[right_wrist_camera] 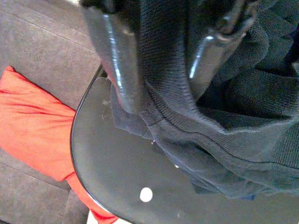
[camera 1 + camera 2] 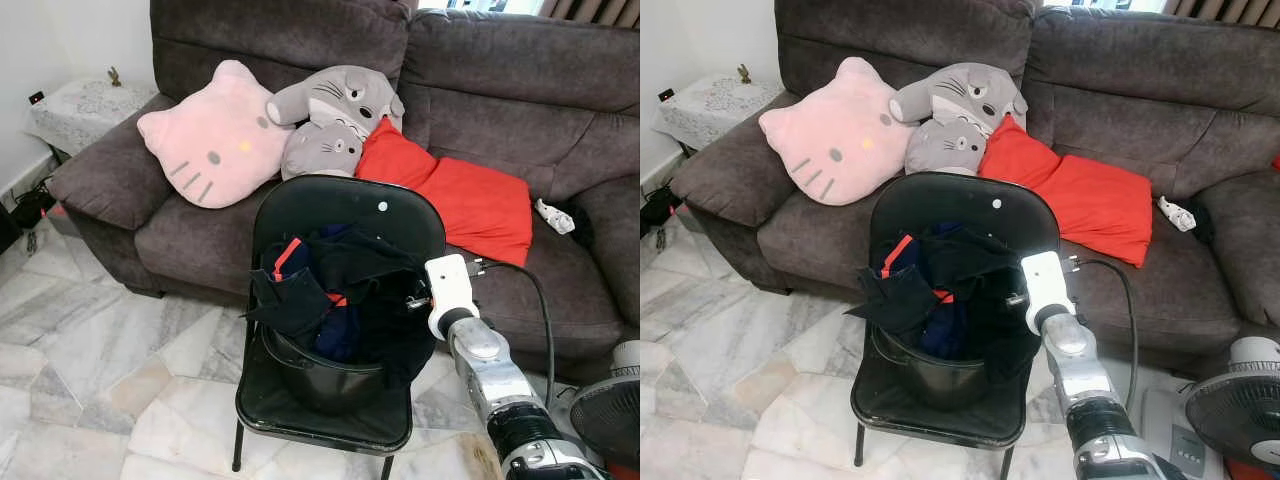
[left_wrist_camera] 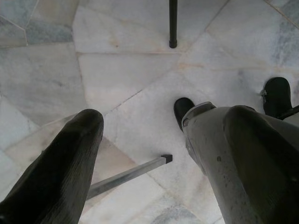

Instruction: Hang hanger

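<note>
A black folding chair point(image 2: 345, 205) stands before the sofa with a black basket point(image 2: 320, 375) on its seat, heaped with dark clothes point(image 2: 340, 285) that have red trim. My right gripper point(image 1: 163, 100) reaches into the right side of the heap; its fingers point(image 1: 119, 70) pinch a thick fold of dark knit garment point(image 1: 219, 121) above the chair back. A small metal piece point(image 2: 416, 300) glints at the wrist's tip; I cannot tell what it is. No hanger can be made out. My left gripper point(image 3: 145, 140) hangs open over the marble floor.
Behind the chair is a grey sofa point(image 2: 520, 90) with a pink cat cushion point(image 2: 210, 140), grey plush toys point(image 2: 335, 115) and a red cushion point(image 2: 460, 200). A fan point(image 2: 605, 415) stands at the lower right, a covered side table point(image 2: 85, 105) at the far left. A black cable point(image 2: 540, 310) trails from my right arm.
</note>
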Robot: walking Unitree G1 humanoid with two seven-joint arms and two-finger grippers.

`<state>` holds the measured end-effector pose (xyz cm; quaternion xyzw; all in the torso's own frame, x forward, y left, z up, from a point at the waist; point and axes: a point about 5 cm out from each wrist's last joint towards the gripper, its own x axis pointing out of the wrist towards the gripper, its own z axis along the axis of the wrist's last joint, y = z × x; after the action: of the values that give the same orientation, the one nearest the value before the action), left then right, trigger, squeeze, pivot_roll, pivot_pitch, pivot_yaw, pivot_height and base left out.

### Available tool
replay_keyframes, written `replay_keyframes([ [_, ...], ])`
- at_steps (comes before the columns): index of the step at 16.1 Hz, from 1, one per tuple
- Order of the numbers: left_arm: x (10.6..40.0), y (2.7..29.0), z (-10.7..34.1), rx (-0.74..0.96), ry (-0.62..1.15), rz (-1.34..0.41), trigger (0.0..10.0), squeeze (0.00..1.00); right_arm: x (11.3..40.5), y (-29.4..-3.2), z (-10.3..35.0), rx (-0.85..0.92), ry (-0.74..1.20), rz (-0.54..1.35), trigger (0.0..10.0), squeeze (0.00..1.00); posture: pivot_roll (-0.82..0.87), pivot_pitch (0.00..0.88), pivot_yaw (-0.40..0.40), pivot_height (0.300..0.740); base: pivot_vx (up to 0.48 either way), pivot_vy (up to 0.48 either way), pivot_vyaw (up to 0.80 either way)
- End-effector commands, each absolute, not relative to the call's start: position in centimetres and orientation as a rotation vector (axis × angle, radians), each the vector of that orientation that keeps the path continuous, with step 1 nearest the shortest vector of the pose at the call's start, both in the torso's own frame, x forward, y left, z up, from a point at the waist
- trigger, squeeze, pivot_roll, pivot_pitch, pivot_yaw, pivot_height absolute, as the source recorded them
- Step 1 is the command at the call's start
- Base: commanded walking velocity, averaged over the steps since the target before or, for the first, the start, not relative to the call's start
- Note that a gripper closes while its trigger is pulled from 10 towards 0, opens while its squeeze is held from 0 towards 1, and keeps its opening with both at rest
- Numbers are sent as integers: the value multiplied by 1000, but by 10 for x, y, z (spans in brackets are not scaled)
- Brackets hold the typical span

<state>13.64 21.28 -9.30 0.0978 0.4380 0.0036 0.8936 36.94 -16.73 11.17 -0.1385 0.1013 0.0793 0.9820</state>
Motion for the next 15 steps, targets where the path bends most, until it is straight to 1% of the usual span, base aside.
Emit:
replay_keyframes([
  [1, 101, 199, -108, 198, 1048, -76, 10000, 0, 369, -169, 110, -259, 207, 145, 0, 0, -76, 112, -47, 740, 0, 0, 0],
  [7, 102, 200, -108, 197, 1047, -72, 10000, 0, 369, -168, 111, -251, 194, 136, 0, 0, -76, 121, -45, 740, 0, 0, 0],
  [11, 102, 200, -108, 197, 1046, -70, 10000, 0, 369, -173, 111, -243, 190, 75, 0, 0, -75, 122, -42, 740, 0, 0, 0],
  [12, 102, 201, -107, 198, 1046, -69, 10000, 0, 373, -181, 124, -208, 137, -9, 0, 0, -74, 120, -39, 740, 0, 0, 0],
  [13, 103, 201, -107, 200, 1047, -71, 10000, 0, 378, -186, 143, -218, 50, -63, 0, 0, -78, 112, -37, 740, 0, 0, 0],
  [14, 103, 201, -107, 200, 1047, -71, 10000, 0, 380, -188, 151, -222, 15, -78, 0, 0, -80, 110, -36, 740, 0, 0, 0],
  [15, 103, 201, -107, 203, 1047, -74, 10000, 0, 384, -188, 178, -214, -101, -109, 0, 0, -82, 106, -37, 740, 0, 0, 0],
])
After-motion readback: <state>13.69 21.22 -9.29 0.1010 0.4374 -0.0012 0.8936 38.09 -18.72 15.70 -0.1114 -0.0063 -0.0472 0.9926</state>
